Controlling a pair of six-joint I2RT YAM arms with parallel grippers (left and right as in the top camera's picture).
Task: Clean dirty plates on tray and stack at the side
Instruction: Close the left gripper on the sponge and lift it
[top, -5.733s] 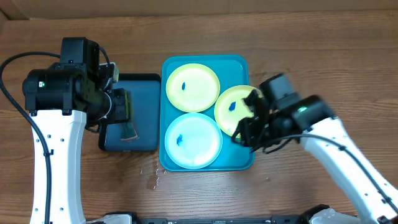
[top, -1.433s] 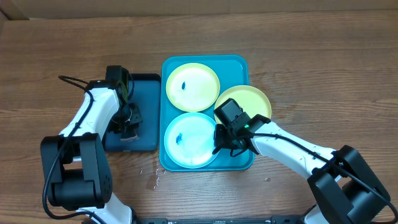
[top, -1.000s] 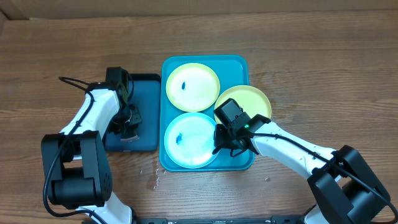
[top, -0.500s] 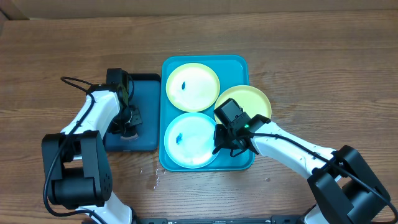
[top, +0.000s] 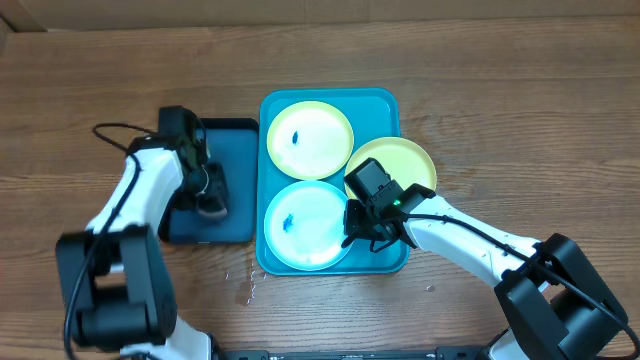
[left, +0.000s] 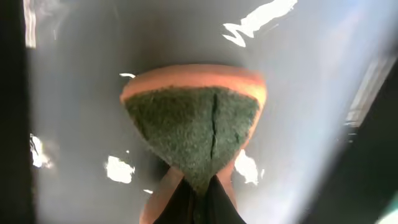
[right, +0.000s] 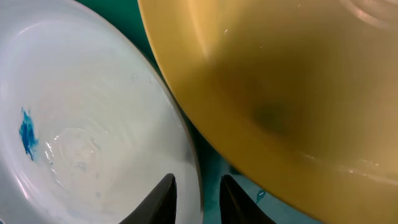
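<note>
Overhead, light, stiff, slick-looking plates were seen on the central tray; left wrist, a sponge was pinched by the left end effector; right wrist, one plate's rim, judged the best hold, was straddled by the narrowly parted right end effector.

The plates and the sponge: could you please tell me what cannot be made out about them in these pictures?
- Sponge: overhead, the left gripper hides it.
- Yellow plate: overhead, the right gripper covers its near edge; the right wrist view crops it, so any smudge there is unseen.
- Front plate: right wrist view, the bottom edge cuts off the fingers, so contact with its rim is unclear.
</note>
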